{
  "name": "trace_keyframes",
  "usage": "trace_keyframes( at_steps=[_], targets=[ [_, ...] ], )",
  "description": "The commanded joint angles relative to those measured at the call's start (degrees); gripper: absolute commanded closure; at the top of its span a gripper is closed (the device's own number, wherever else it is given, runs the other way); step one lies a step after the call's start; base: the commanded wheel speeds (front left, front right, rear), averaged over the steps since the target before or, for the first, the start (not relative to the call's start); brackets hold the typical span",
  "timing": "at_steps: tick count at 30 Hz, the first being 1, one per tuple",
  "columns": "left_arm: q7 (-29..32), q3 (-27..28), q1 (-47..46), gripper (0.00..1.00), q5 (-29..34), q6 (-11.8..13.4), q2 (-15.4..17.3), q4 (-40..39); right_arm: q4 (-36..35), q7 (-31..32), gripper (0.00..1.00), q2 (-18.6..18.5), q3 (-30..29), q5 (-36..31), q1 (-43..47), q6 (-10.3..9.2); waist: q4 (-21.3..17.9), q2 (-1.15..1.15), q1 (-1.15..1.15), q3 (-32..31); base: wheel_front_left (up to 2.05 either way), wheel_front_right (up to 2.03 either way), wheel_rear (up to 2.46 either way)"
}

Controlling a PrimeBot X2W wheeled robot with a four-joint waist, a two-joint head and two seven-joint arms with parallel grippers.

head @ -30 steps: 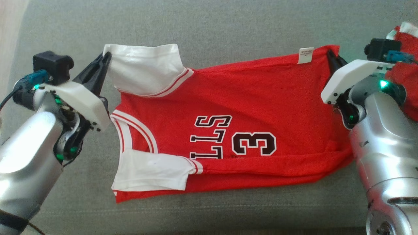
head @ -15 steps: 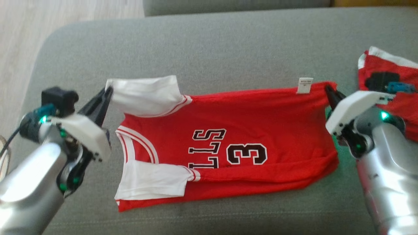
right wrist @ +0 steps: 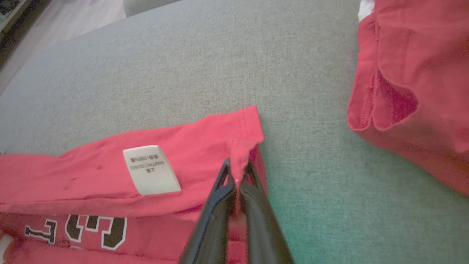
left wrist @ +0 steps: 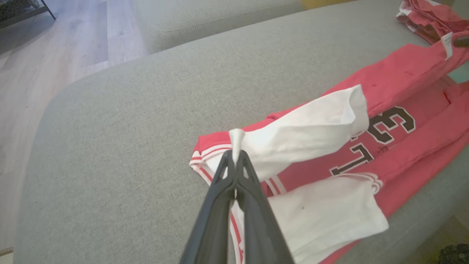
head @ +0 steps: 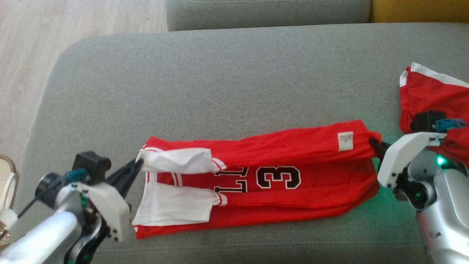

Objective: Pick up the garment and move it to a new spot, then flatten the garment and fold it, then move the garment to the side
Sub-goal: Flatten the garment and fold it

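Grey sofa cushion (head: 220, 80) carries everything, with pale wood floor (head: 22, 44) off its left end. At the left, the left pincer (head: 138, 164) is closed tight on the tip of the white sleeve (head: 176, 160); in the left wrist view only a small peak of cloth pokes past its fingers. From there the red jersey (head: 322, 183) lies lengthwise along the near part of the cushion. Its far long edge is doubled over toward the printed number, so the fold looks about half made. Past the care label (head: 345, 141), the right pincer (head: 374, 142) is clamped shut on the hem corner. Just right of it lies a second red garment (head: 428, 95), close to the right arm.

Risks, as I judge them: the sleeve pinch is thin, so a pull along the jersey's length could tug it free and drop that end. If the two arms travel unevenly, the doubled edge will land skewed. The right arm could also snag the neighbouring garment and drag it.
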Motion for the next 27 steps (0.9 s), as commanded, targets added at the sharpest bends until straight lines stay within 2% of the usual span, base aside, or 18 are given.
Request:
trace_keyframes(
  at_steps=[1,7,15,16,17,18,19,20,21,22,27],
  targets=[
    [0.3,2.3,-1.6,1.00,0.3,0.8,3.6,-2.3,-3.9,1.5,1.00,-0.9,1.0,0.6,-0.1,-0.02,0.1,0.00,0.01,0.0,0.00,0.00,0.00],
    [2.9,0.4,0.9,1.00,0.1,0.5,6.1,-5.6,-8.9,7.1,1.00,-1.0,0.2,0.3,3.8,-0.02,0.3,0.00,0.01,-0.3,0.00,0.00,0.00],
    [6.1,-1.7,1.6,1.00,0.5,0.3,6.6,-7.6,-13.5,13.8,1.00,-0.2,-1.1,-1.3,7.5,-0.02,0.5,0.00,0.01,-0.5,0.00,0.00,0.00],
    [6.4,-2.0,1.6,0.94,0.8,0.4,6.7,-7.6,-13.8,14.7,1.00,-0.1,-1.4,-1.5,7.9,-0.02,0.4,0.00,0.01,-0.5,0.00,0.00,0.00],
    [6.7,-2.4,1.7,0.74,1.1,0.4,6.7,-7.5,-14.1,15.5,0.96,0.1,-1.7,-1.8,8.3,-0.02,0.4,0.00,0.01,-0.5,0.00,0.00,0.00],
    [6.9,-2.6,1.7,0.58,1.3,0.5,6.6,-7.5,-14.5,16.2,0.36,0.2,-1.7,-2.1,8.7,-0.02,0.4,0.00,0.01,-0.5,0.00,0.00,0.00],
    [6.9,-2.7,1.8,0.36,1.3,0.7,6.6,-7.4,-14.8,16.9,0.00,0.5,-2.1,-2.2,9.1,-0.02,0.4,0.00,0.01,-0.6,0.00,0.00,0.00],
    [6.9,-2.7,1.8,0.36,1.3,0.7,6.6,-7.4,-14.8,16.9,0.00,0.5,-2.1,-2.2,9.1,-0.02,0.4,0.00,0.01,-0.6,0.00,0.00,0.00],
    [7.0,-2.8,1.9,0.12,1.4,0.8,6.5,-7.3,-15.1,17.6,0.00,0.8,-2.4,-2.5,9.4,-0.02,0.3,0.00,0.01,-0.6,0.00,0.00,0.00],
    [7.0,-2.7,1.9,0.00,1.3,1.1,6.4,-7.1,-15.5,18.2,0.00,0.9,-2.6,-3.0,9.7,-0.02,0.3,0.00,0.01,-0.7,0.00,0.00,0.00],
    [4.4,-0.7,1.8,0.00,0.8,3.4,5.7,-6.4,-18.7,17.0,0.00,1.8,-4.4,-4.4,10.1,-0.02,0.3,0.00,0.01,-1.4,0.00,0.00,0.00]
  ],
)
